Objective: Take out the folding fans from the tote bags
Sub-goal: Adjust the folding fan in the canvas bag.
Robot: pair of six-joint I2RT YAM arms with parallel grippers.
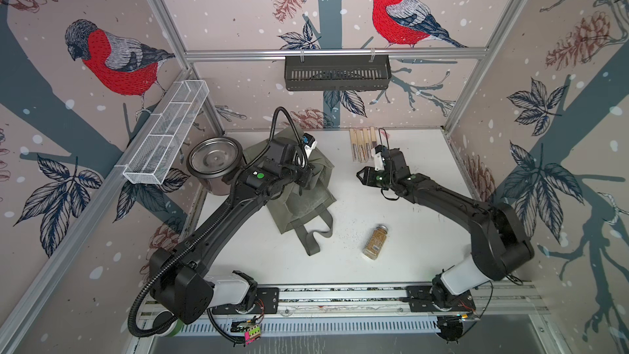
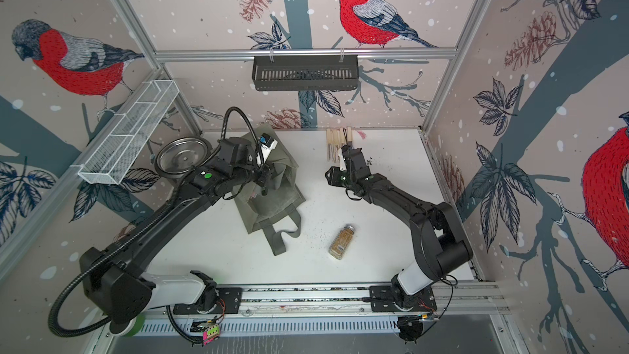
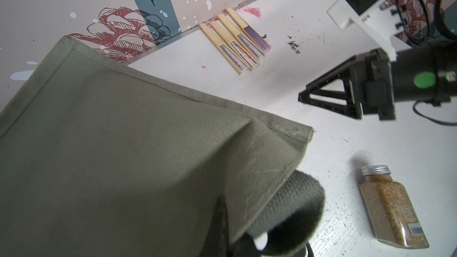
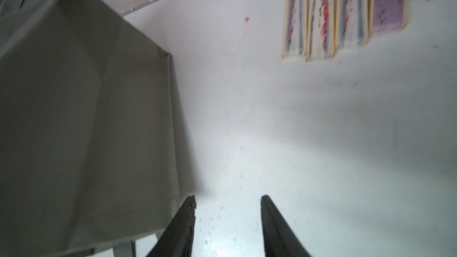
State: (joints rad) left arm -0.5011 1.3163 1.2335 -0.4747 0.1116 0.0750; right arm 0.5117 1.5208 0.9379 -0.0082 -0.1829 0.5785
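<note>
Pinching the top rim of the tote bag (image 1: pixel 299 206) with the left fingers (image 1: pixel 304 178), shut tight on the cloth and holding that side up. Mostly buried under cloth in the left wrist view.

Holding nothing with the right fingers (image 1: pixel 361 175), spread apart over the bare table (image 1: pixel 425 240), between the bag and the fans.

Lying flat by the far edge, a little right of the middle: four folding fans (image 1: pixel 362 146), closed, side by side and touching. Running the long way from far edge to near edge, bamboo ends at the far edge, coloured paper ends pointing to the near edge. One pink tassel (image 3: pixel 249 11) at the far end. Partly covered by the right arm (image 1: pixel 452 199) in both top views, and blurry in the right wrist view.

Sitting near the middle of the table, a bit left: the bag, with its long straps (image 1: pixel 315 236) flopped toward the near edge. No seeing inside it, with cloth and the left arm (image 1: pixel 218 219) in the way, so no telling about more fans.

Half hidden behind the left arm, near the left edge: a steel pot (image 1: pixel 212 161). Lying on its side toward the near edge: a spice jar (image 1: pixel 374 241), cap pointing to the far edge.
</note>
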